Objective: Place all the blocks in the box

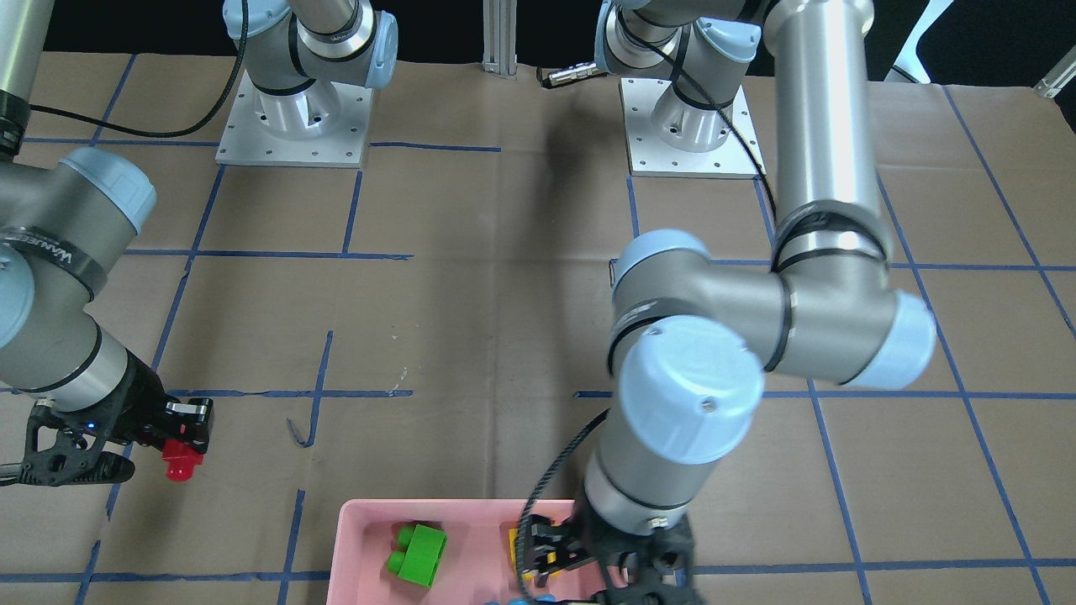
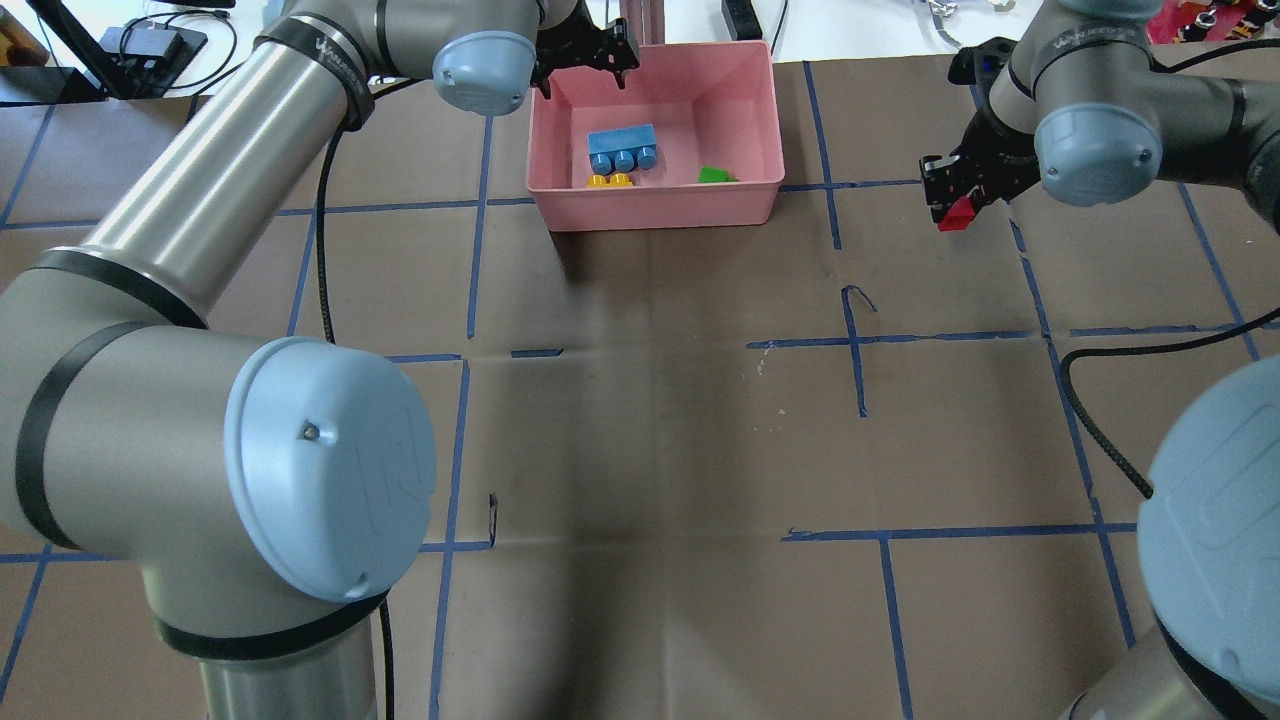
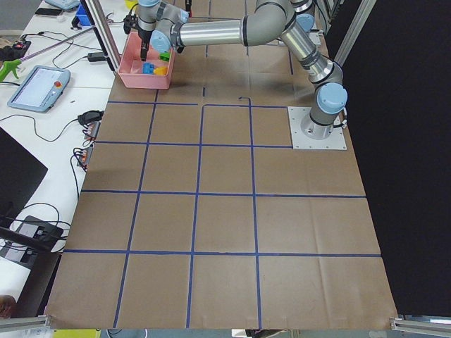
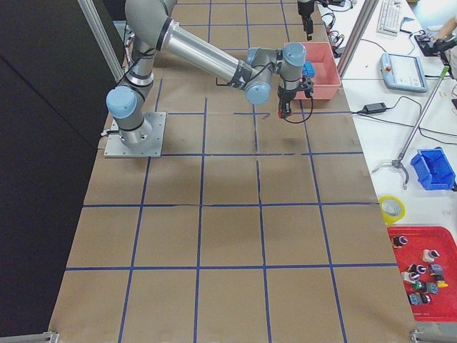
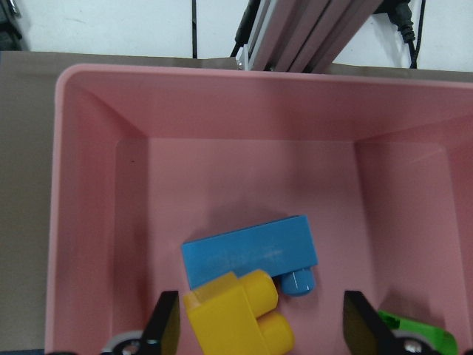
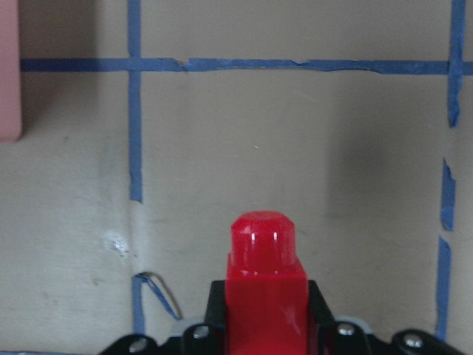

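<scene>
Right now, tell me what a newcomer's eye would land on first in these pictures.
The pink box at the table's far edge, with the blue block, yellow block and green block lying inside. Off to its side, the right hand grips the red block, the only one outside. The left hand hovers open above the box.

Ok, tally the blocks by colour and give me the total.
green block: 1
light-blue block: 1
yellow block: 1
red block: 1
Total: 4 blocks
</scene>
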Action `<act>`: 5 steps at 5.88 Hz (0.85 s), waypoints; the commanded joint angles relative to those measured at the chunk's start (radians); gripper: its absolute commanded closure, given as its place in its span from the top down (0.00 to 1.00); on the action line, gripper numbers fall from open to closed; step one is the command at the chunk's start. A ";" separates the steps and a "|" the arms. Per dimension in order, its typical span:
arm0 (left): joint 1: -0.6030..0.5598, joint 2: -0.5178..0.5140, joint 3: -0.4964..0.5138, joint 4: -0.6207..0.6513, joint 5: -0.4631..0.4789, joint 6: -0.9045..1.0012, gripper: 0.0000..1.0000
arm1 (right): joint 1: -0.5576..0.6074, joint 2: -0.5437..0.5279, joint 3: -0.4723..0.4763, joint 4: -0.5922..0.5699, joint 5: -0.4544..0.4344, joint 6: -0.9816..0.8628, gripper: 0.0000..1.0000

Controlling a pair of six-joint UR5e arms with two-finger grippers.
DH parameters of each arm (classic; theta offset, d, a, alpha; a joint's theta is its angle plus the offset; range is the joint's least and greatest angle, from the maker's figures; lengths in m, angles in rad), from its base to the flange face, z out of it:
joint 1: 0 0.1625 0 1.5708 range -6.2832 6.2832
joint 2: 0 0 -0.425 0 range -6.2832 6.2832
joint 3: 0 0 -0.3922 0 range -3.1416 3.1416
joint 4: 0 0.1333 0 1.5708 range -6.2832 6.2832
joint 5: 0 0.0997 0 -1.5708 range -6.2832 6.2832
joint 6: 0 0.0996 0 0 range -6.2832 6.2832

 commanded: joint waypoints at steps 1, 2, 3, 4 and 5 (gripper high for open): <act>0.077 0.149 -0.018 -0.249 0.014 0.067 0.99 | 0.009 -0.034 -0.102 0.136 0.302 0.231 0.10; 0.082 0.248 -0.065 -0.354 0.048 0.069 0.99 | 0.046 -0.026 -0.181 0.201 0.373 0.279 0.10; 0.081 0.380 -0.214 -0.361 0.098 0.119 0.99 | 0.102 0.004 -0.220 0.183 0.380 0.351 0.10; 0.091 0.545 -0.419 -0.332 0.096 0.174 0.99 | 0.150 0.068 -0.254 0.115 0.414 0.378 0.09; 0.117 0.653 -0.576 -0.239 0.093 0.195 0.99 | 0.194 0.157 -0.330 0.043 0.418 0.390 0.10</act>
